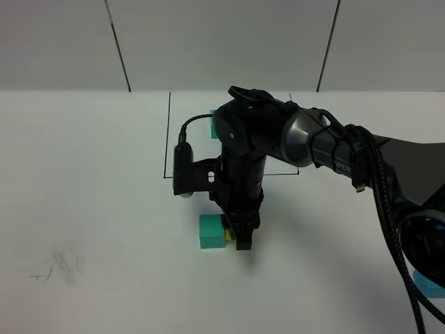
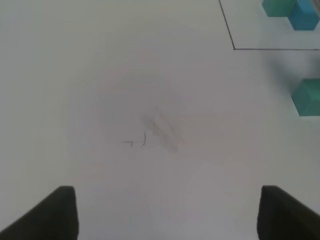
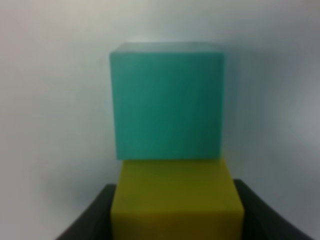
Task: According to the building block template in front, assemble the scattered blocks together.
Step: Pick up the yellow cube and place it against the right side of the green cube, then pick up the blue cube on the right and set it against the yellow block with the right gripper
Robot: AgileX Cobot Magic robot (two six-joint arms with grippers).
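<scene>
1. Right gripper (image 1: pixel 240 235): is standing upright over the table (image 1: pixel 90 209), its fingers (image 3: pixel 85 222) pressing on opposite sides of the yellow block (image 3: pixel 176 200) and gripping it.
2. Teal block (image 3: pixel 167 102): is lying just past those fingertips, touching the yellow block's far face.
3. Left gripper (image 2: pixel 167 220): fingers are spreading wide and holding nothing, with bare table between them.
4. Smudge (image 2: pixel 161 131): is lying on the table ahead of the left fingers.
5. Template (image 2: pixel 299 14): is sitting inside a drawn black rectangle (image 2: pixel 227 30), far ahead of the left fingers. Only teal and blue cubes are showing.
6. Light blue block (image 1: pixel 427 284): is resting well apart from both pairs of fingers.
</scene>
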